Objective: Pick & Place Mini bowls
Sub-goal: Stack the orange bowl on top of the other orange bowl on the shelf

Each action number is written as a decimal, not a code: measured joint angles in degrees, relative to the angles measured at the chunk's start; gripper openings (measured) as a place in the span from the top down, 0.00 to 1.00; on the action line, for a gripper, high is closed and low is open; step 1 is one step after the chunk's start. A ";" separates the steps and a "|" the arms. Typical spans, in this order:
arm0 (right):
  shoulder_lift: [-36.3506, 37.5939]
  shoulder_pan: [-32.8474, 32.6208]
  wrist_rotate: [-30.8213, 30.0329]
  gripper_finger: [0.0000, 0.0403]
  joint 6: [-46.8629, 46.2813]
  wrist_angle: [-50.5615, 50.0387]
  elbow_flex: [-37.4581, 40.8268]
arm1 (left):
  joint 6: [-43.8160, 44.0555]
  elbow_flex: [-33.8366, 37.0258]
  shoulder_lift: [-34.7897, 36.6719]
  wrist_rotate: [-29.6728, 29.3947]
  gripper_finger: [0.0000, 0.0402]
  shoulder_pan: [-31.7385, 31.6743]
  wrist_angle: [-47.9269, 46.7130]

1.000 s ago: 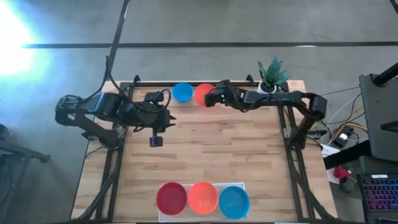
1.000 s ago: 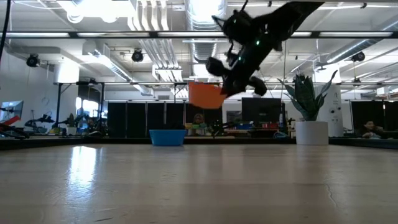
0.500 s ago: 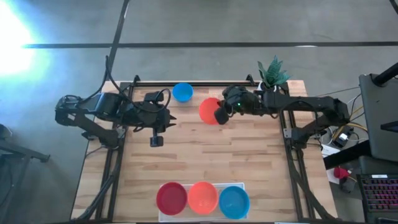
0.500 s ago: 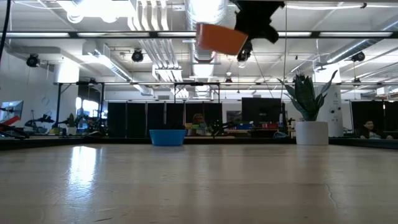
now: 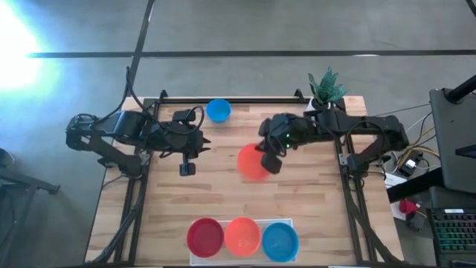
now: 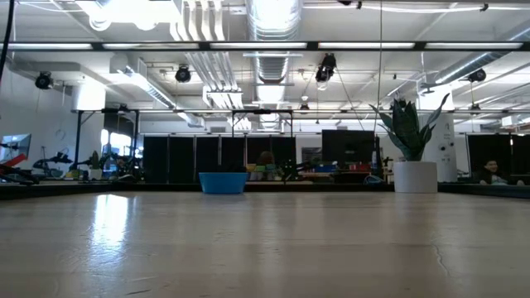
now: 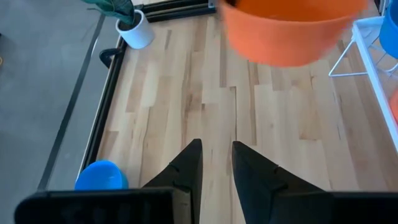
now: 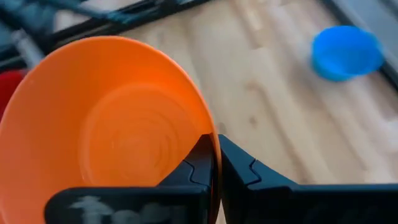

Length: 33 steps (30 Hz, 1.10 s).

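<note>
An open-plan lab — exposed ceiling ducts (image 6: 273,62), strip lights (long rows), monitors (image 6: 344,145) beyond.

- Mini bowls, five: two blue (image 5: 218,110) (image 5: 280,241), two orange (image 5: 253,162) (image 5: 242,235), one red (image 5: 204,236).
- Potted plant (image 5: 324,91): one.
- White tray (image 5: 291,223): one.
- Arms: two.

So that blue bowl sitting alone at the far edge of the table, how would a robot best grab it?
Probably by the rim. The blue bowl stands upright and open, apart from everything else, so coming from above with one finger inside the wall and one outside should work, just as the right gripper pinches the orange bowl.
</note>
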<state>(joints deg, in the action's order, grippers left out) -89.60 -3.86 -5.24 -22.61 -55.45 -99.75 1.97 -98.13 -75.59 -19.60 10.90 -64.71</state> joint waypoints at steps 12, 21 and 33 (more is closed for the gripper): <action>-12.17 -7.67 2.69 0.98 1.74 -15.23 -17.53 | 0.86 0.00 0.00 -0.02 0.80 0.01 -0.09; -20.62 -11.13 12.48 0.98 3.80 -15.35 -25.71 | 0.86 0.00 0.00 -0.02 0.80 0.00 -0.11; -27.50 -14.36 12.88 0.98 3.63 -16.36 -29.46 | 0.25 0.02 0.00 -0.02 0.80 0.00 -0.44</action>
<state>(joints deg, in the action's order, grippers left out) -117.10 -18.22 7.64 -18.98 -71.81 -129.21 2.22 -98.10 -75.59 -19.62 10.90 -65.15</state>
